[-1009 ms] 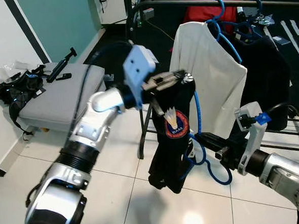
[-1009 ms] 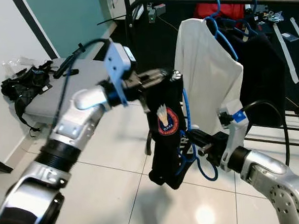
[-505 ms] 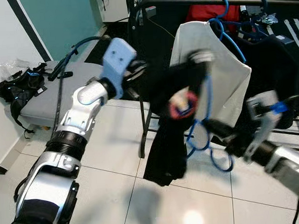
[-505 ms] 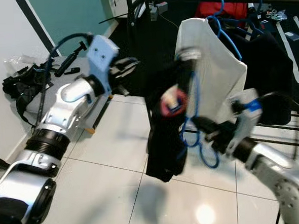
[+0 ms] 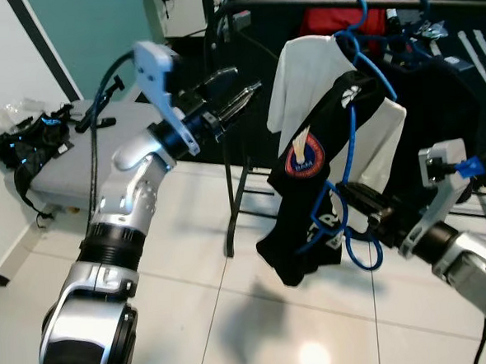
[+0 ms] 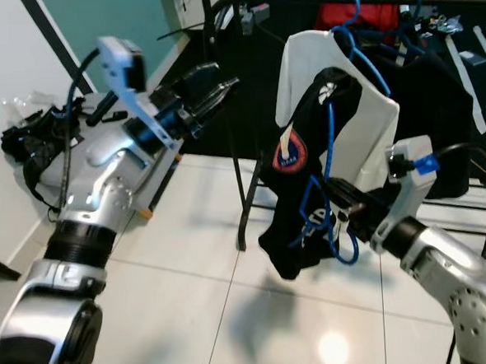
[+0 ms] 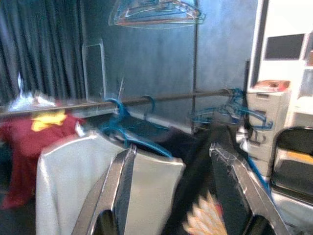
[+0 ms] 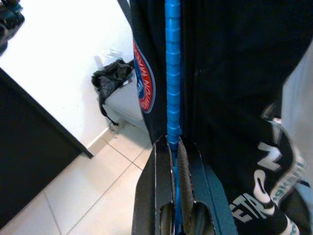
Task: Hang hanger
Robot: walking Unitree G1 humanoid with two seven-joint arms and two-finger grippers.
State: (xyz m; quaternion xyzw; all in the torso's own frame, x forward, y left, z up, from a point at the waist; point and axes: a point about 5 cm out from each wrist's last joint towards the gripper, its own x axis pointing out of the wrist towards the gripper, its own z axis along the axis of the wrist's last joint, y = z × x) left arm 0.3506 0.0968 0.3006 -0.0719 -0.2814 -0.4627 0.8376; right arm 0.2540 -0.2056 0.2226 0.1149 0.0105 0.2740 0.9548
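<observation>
My right gripper (image 8: 168, 147) pinches the blue hanger (image 5: 351, 171), fingers pressed on its bar. A black garment (image 5: 310, 203) drapes over that hanger and hides part of it, below the rail (image 5: 314, 0) and against the hung white shirt (image 5: 298, 71). My left gripper (image 5: 238, 96) is raised beside them, fingers spread, holding nothing. The rail's far end is cut off.

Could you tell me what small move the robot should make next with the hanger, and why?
Probably bring the left gripper back to the shirt and hanger: the right gripper is shut on the blue hanger carrying the black shirt, well below the rail, while the left gripper is open and apart.
</observation>
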